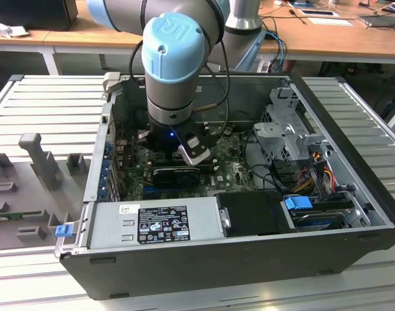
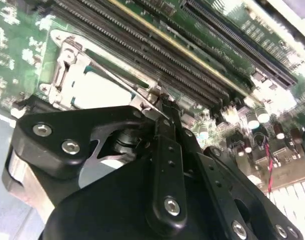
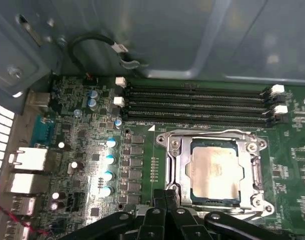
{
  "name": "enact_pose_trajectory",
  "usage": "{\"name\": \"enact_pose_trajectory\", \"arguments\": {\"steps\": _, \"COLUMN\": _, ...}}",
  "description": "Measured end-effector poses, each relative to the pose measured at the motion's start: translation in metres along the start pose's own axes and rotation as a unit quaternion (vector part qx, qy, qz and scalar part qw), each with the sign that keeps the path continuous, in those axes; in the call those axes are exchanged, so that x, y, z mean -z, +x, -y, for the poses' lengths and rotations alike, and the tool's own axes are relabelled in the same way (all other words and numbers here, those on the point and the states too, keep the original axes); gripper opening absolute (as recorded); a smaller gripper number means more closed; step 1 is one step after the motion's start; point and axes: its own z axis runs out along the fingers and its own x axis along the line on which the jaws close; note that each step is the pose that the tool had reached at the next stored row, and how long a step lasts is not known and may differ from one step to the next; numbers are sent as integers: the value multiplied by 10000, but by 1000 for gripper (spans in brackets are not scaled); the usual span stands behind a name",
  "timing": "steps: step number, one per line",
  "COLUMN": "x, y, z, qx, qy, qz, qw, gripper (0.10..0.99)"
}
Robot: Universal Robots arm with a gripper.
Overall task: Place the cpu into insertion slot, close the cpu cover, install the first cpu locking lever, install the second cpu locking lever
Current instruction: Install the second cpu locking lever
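The cpu lies flat in the insertion slot on the green board, its tan-silver face up. The cpu cover is down over it, framing the chip through its window. My gripper is shut, its fingertips pressed together at the socket's near edge. In the second wrist view the gripper tip touches a thin wire locking lever that slants across the corner of the cover and the cpu. In the exterior view the arm's wrist reaches down into the open computer case.
Several long black memory slots run beside the socket. Capacitors and rear ports stand on its other side. The case wall rises behind. A power supply and drive cage crowd the case.
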Motion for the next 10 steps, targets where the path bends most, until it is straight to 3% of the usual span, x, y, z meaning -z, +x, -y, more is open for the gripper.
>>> {"name": "enact_pose_trajectory", "arguments": {"steps": 1, "x": 75, "y": 0, "z": -23, "qx": 0, "qy": 0, "qz": 0, "qw": 10000, "gripper": 106}}
{"name": "enact_pose_trajectory", "arguments": {"steps": 4, "x": 199, "y": 0, "z": -62, "qx": 0, "qy": -1, "qz": 0, "qw": 10000, "gripper": 106}}
{"name": "enact_pose_trajectory", "arguments": {"steps": 10, "x": 332, "y": -9, "z": -104, "qx": 0, "qy": -2, "qz": -2, "qw": 10000, "gripper": 106}}
